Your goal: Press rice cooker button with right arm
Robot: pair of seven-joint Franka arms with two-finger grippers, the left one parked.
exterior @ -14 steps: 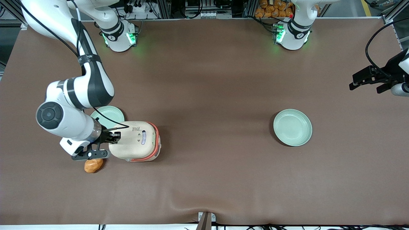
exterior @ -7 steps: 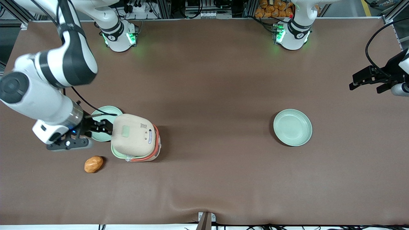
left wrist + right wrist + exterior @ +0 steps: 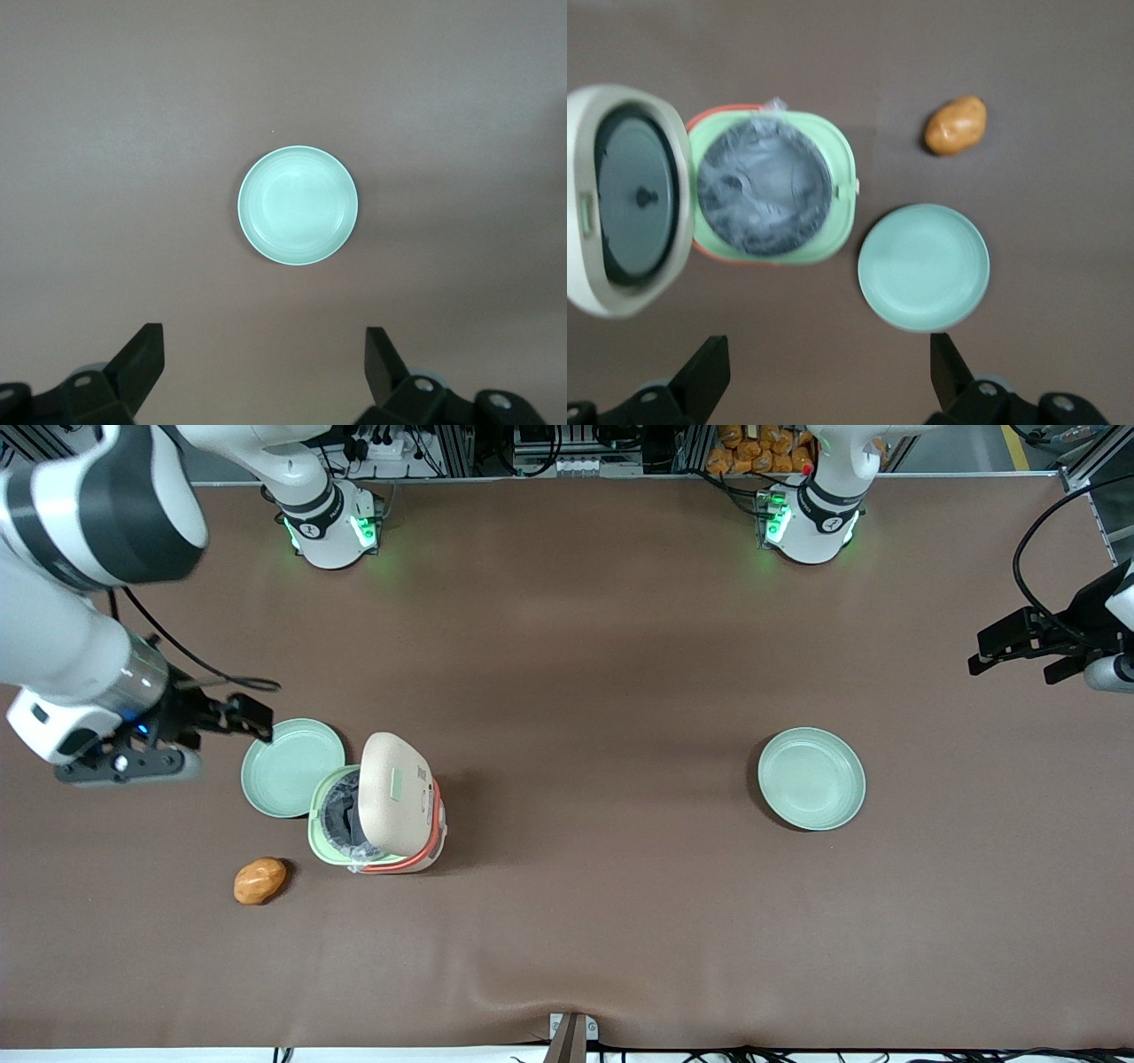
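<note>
Now open: the rice cooker (image 3: 376, 815), lid (image 3: 399, 793) sprung up and tilted back on its hinge, shut only a second earlier with the fingers on its edge. Judged from that, button pressed and task as good as done. Stood toward the working arm's end of the table. Inside the cooker, a dark inner pot (image 3: 764, 188), seemingly empty. Just beside the cooker, a pale green plate (image 3: 292, 767), bare. Near the cooker and closer to the front camera, a small orange-brown lump (image 3: 260, 880). Well apart, toward the parked arm's end, a second green plate (image 3: 811, 779), also bare. Right arm's gripper (image 3: 239, 716) pulled back and raised away from the cooker, just beside the nearer plate, jaws spread wide and holding nothing.
</note>
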